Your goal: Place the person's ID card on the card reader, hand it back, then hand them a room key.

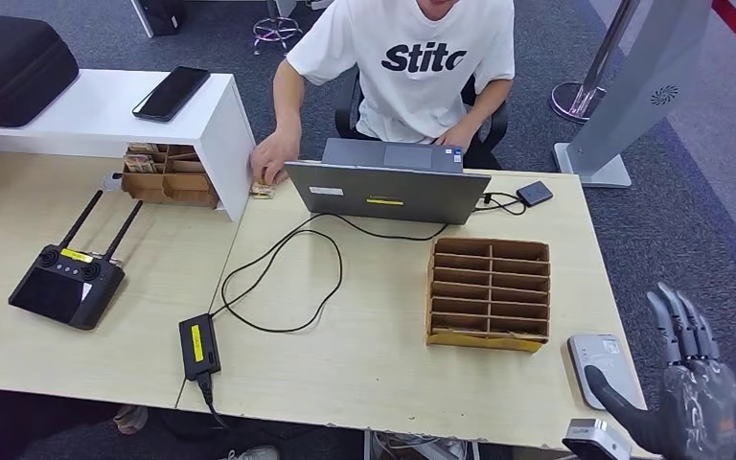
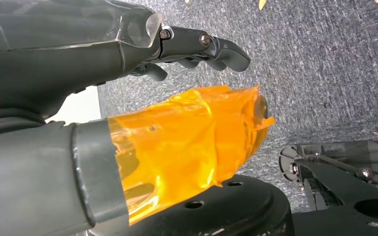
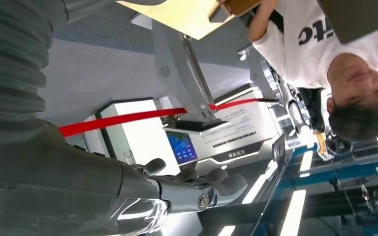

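Your right hand [image 1: 692, 393], fingers spread, holding nothing, hovering beside card reader [image 1: 598, 368]; person's hand [image 1: 273, 156] lying far across table [image 1: 364, 316]; left hand [image 2: 128, 54] hanging, fingers loosely extended, holding nothing.

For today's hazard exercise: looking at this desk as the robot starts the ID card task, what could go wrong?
1. The right robot hand hovers open at the desk edge by the card reader; it might knock it off.
2. The laptop cable loops across the desk and might snag a reaching arm.

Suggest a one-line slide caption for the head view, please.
Right hand raised open beside the card reader while a seated person reaches beside the laptop.
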Robot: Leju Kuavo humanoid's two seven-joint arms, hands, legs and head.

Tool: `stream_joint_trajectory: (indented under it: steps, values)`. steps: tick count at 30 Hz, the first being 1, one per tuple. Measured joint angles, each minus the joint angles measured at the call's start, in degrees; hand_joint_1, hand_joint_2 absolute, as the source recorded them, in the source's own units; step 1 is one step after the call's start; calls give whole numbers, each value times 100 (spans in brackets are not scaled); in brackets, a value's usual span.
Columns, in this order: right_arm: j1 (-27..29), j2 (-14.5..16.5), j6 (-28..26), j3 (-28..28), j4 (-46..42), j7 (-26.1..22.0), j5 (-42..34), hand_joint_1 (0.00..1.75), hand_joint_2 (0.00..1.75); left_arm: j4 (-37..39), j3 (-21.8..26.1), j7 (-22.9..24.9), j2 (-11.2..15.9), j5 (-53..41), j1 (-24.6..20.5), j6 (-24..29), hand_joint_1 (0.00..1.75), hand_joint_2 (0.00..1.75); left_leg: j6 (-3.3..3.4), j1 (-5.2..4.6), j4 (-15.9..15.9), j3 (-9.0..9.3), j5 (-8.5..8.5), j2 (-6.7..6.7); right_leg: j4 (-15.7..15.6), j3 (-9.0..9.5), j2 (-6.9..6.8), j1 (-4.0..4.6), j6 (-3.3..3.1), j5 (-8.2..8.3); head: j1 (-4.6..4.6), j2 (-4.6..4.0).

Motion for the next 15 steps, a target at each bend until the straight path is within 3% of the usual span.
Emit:
stream_joint_trajectory:
  steps: [15]
  values:
    - [-846,93,73,790,1392,302,349,0,175,0,0,1,5,-133,-24,-18,0,0,-2,0,0,6,2,2,1,5,6,0,0,1,-1,0]
